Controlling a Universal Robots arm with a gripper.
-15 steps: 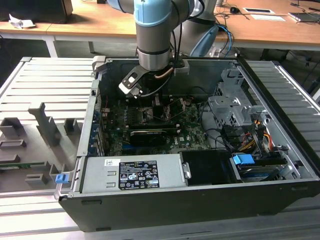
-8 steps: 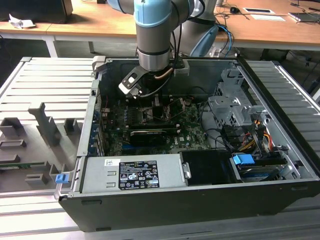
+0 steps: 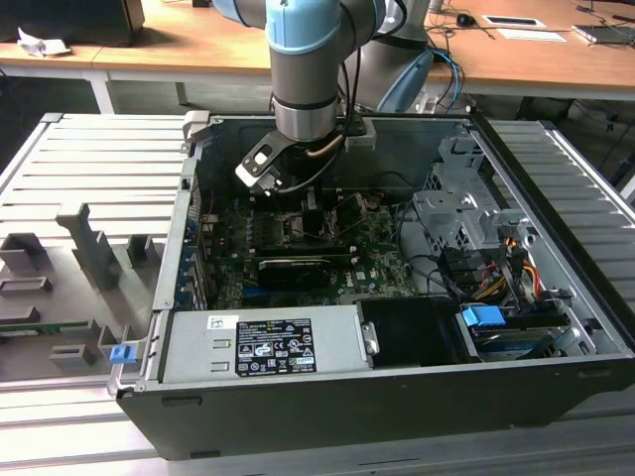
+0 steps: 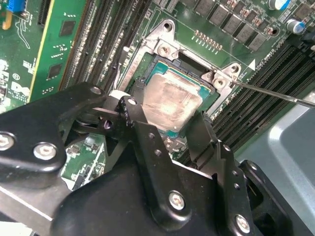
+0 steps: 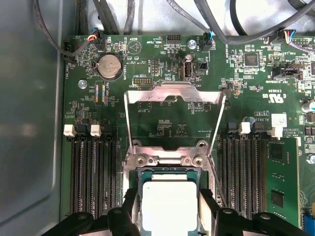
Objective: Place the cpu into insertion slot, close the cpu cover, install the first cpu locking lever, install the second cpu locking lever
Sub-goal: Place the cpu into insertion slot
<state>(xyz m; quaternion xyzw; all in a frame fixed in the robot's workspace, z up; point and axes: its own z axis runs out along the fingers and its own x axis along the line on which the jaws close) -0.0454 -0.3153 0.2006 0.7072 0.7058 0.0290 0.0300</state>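
First wrist view has the gripper [image 5: 170,216] straddling the cpu [image 5: 170,196], its fingers [image 5: 131,211] clamped against two opposite edges; the cpu lies in the insertion slot [image 5: 167,158]; the cpu cover [image 5: 172,93] stands raised open just beside the slot; in the exterior view the arm [image 3: 303,79] reaches down toward eleven o'clock inside the computer case [image 3: 397,416]; one thin locking lever [image 4: 275,93] juts free.
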